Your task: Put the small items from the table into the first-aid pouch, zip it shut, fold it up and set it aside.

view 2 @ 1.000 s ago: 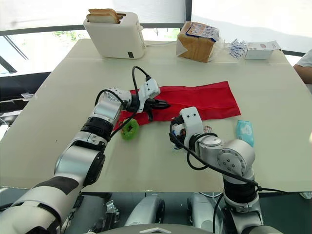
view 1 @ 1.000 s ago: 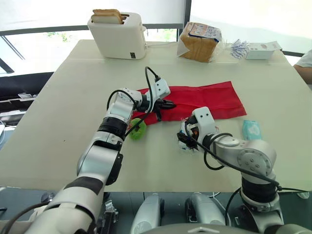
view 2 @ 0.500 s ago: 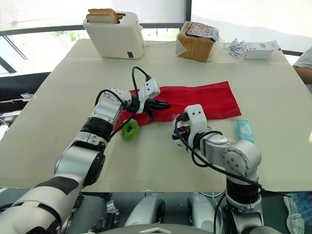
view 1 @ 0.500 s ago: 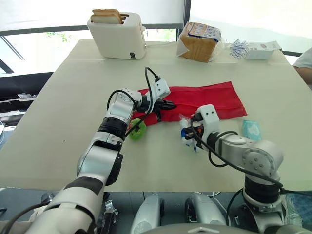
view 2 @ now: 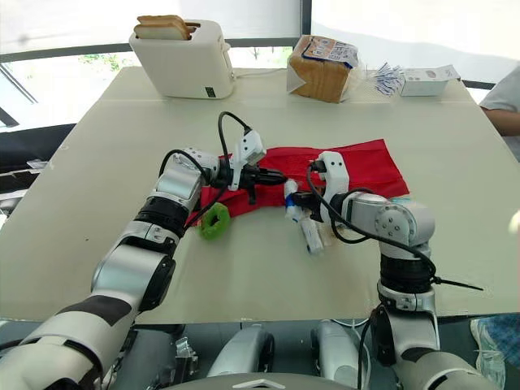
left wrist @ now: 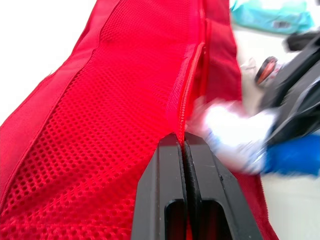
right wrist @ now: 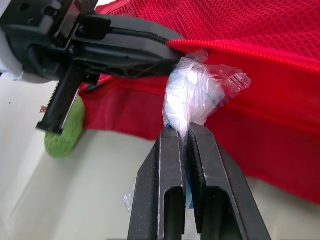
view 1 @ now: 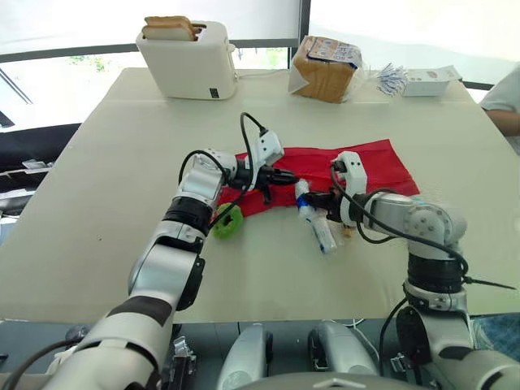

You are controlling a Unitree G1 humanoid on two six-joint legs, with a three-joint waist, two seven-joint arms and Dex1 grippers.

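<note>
Right now it all turns on packet vs. zip mouth: the clear-plastic-wrapped white-and-blue packet (right wrist: 200, 90) is clamped btwn the right fingers (right wrist: 173, 140), which are shut on its wrap. Its free end points straight at the open zip lip of the long red mesh-faced fabric pouch (view 1: 386, 166). The left fingers (left wrist: 176, 146) are pressed together on that same lip, pinching the zip edge well in from the pouch's left end. So packet tip and left fingertips sit just beside each other, and look to be touching in the right wrist view. Pouch long axis runs across the tabletop (view 1: 106, 187) left-to-right, w/ the right end angled a bit away from the robot. The zip line follows that axis, leading away from the left fingers. The packet lies on the robot's near side of the pouch, at the mouth, not inside as far as I can see. A length of wrap trails back past the right fingers toward the robot; can't tell if it rests on the tabletop. Right arm is obv. the one to finish the insert, prob. w/ a short push along the zip axis into the gap while the left pins the lip. Main risk is the crinkly wrap snagging on the zip teeth. Other bits not in: a small green ring-shaped roll (view 1: 228, 221) by the left forearm, and a teal soft packet (left wrist: 270, 12) off the pouch end farthest from the left fingers.
</note>
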